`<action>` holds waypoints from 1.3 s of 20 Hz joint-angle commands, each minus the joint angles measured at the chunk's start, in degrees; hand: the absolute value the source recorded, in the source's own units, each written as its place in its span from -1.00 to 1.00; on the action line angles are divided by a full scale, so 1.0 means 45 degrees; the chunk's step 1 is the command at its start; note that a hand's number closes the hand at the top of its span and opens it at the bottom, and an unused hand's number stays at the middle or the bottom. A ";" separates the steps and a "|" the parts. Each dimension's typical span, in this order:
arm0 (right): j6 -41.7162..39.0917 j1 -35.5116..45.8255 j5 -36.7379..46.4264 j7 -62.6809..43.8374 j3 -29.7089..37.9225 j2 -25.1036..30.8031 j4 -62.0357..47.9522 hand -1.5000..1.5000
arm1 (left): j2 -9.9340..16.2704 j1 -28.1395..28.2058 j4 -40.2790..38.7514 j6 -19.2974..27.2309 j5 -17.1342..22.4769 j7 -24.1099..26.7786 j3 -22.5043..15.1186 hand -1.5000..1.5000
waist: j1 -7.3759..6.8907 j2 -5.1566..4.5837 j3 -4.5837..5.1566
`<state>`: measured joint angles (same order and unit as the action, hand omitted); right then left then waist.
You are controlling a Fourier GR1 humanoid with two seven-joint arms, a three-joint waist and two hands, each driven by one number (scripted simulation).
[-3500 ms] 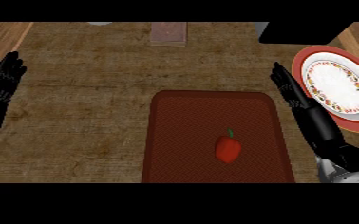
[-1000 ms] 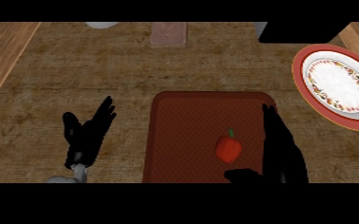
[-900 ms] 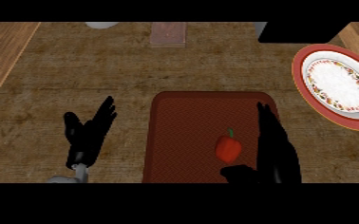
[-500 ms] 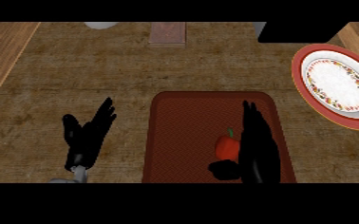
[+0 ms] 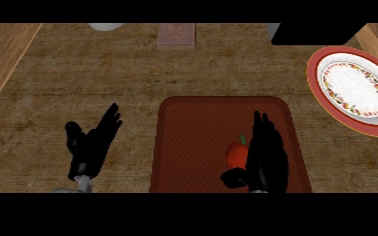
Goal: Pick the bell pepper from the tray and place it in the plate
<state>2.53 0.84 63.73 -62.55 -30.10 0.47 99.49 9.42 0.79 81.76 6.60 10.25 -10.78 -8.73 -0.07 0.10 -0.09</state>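
Note:
A small red bell pepper (image 5: 237, 153) with a green stem lies on the dark red tray (image 5: 199, 130), right of the tray's middle. My right hand (image 5: 264, 155) is over the tray, fingers straight and pointing away, its palm side against the pepper's right edge and its thumb (image 5: 233, 177) just below the pepper. The hand is open and hides part of the pepper. The plate (image 5: 353, 87), white with a red patterned rim, sits at the counter's right edge, partly out of view. My left hand (image 5: 91, 145) rests open on the counter left of the tray.
A pinkish block (image 5: 176, 35) and a pale round object (image 5: 107, 26) sit at the counter's far edge. A dark box (image 5: 314, 33) stands at the back right, near the plate. A lighter wooden strip (image 5: 16, 45) runs along the left.
My right hand came from beside the plate down over the tray, then slid left until it met the pepper. The left hand moved in from the left edge and has stayed still over the last second.

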 commanded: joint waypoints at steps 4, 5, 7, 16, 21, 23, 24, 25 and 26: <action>0.0291 0.0367 -0.0814 0.0177 0.1128 -0.0100 -0.1582 -1.00 | -0.0261 0.0076 -0.0204 0.0026 -0.0317 -0.0039 0.0212 0.00 | -0.0002 -0.0023 0.0020; 0.0067 0.1495 -0.1003 -0.0726 0.0697 -0.0101 -0.2087 -1.00 | -0.0357 -0.0660 -0.0119 -0.0091 -0.0187 -0.0652 0.0217 0.00 | -0.0019 -0.0028 0.0021; -0.0330 0.0323 -0.0725 -0.0167 0.0928 -0.0101 -0.1425 -1.00 | -0.0595 -0.0042 -0.0241 0.0174 -0.0504 -0.0089 0.0161 0.00 | 0.0017 -0.0016 0.0022; 0.1172 0.1495 -0.0294 0.0477 -0.0112 -0.0101 -0.4488 1.00 | -0.0342 -0.0004 -0.0457 -0.0676 -0.0313 0.0190 0.0775 0.00 | -0.0038 -0.0031 0.0020; -0.0089 0.0719 0.0872 0.0912 0.0407 0.0440 -0.2230 1.00 | -0.0367 -0.0627 0.0308 -0.0471 -0.0489 -0.1404 0.0712 0.00 | 0.0039 -0.0008 0.0021; 0.1186 0.0880 0.1701 0.1195 0.0253 0.0493 -0.2090 1.00 | -0.0717 -0.0281 0.0018 -0.0348 -0.0627 -0.0914 0.0447 0.00 | 0.0057 0.0000 0.0020; 0.1890 0.0694 0.2121 0.1432 0.0037 0.0681 -0.1524 1.00 | -0.0583 0.0176 -0.0012 -0.0451 -0.0582 -0.0240 0.0633 0.00 | 0.0072 0.0022 0.0022; 0.1987 0.0832 0.1874 0.2213 -0.0351 0.0612 -0.1271 1.00 | -0.0913 0.0596 -0.0085 -0.0320 -0.0957 0.0148 0.0134 0.00 | 0.0034 0.0021 0.0020; 0.2309 0.0001 0.1693 0.3072 -0.0894 0.1106 -0.0663 1.00 | -0.0154 -0.0174 -0.0176 -0.0650 -0.0512 -0.0352 0.0984 0.00 | 0.0126 0.0022 0.0018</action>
<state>7.42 3.76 69.67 -54.32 -30.31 2.84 91.51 7.10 0.76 81.99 4.62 7.37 -11.84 -5.94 0.17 0.27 -0.07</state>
